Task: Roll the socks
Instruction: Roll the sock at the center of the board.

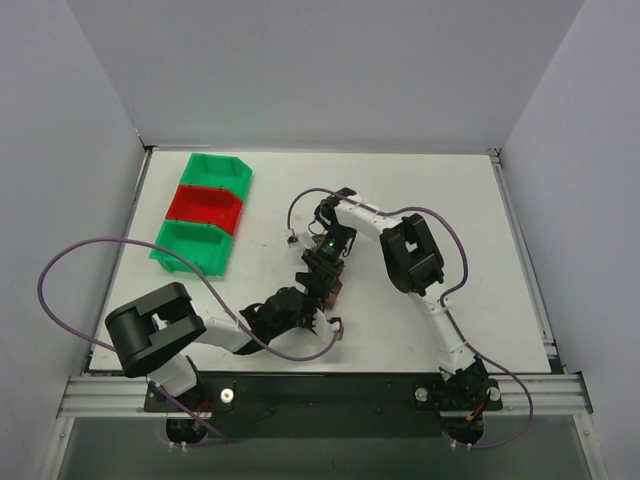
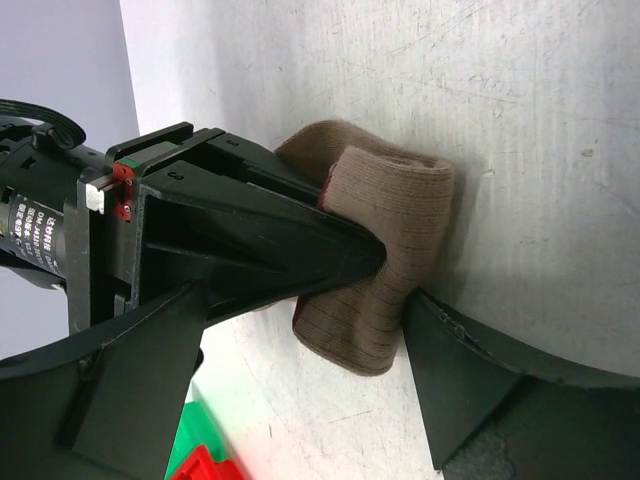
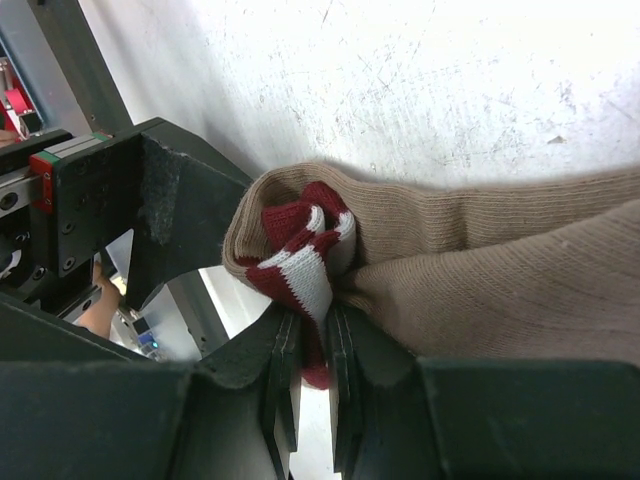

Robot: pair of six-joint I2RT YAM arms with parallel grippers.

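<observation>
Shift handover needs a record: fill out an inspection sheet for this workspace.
Surface: scuffed white tabletop.
Job's things: tan-brown knit sock with a white-striped maroon cuff, partly folded, near the table's middle.
Clutter: green plastic bin, red plastic bin and second green plastic bin, in a row at the back left.
Grippers: left claw open, straddling the sock's fold; right claw shut on the cuff.
Cables: purple cables loop off both arms.
Surroundings: pale enclosure walls; metal rail along the near edge.
</observation>
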